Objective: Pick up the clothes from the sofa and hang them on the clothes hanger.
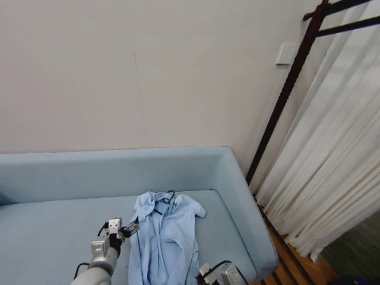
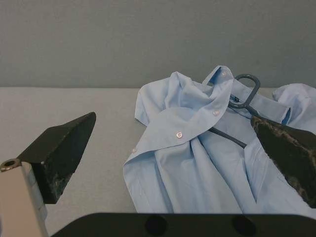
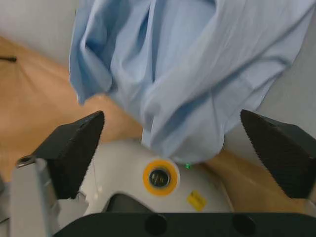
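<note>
Looking down from the head, we see the light blue button shirt (image 1: 166, 234) lying crumpled on the seat of the pale blue cloth sofa (image 1: 59, 178), at about six o'clock in the view. A thin dark grey hanger (image 2: 245, 86) is already inside its collar, and the hook pokes out at the top. The tall dark metal clothes rack (image 1: 285, 95) stands past the sofa's end, up at about two o'clock, well apart from the shirt.

The left gripper (image 1: 122, 228) hovers low over the seat, just beside the shirt on its nine o'clock side. Its two black fingers (image 2: 64, 148) are spread wide, with the collar and the hanger ahead of them, and they pinch nothing. The right gripper (image 1: 221, 274) is low at about five o'clock from the shirt, near the sofa's front. Its fingers are spread wide too and hold nothing; the shirt's bottom end hangs in front of them.

We think the job is only at its start. The shirt is on the sofa, and nothing hangs on the part of the rack we can see. Nearly all is left: grab the shirt or its hanger, lift it, carry it over and hook it on the rack.
</note>
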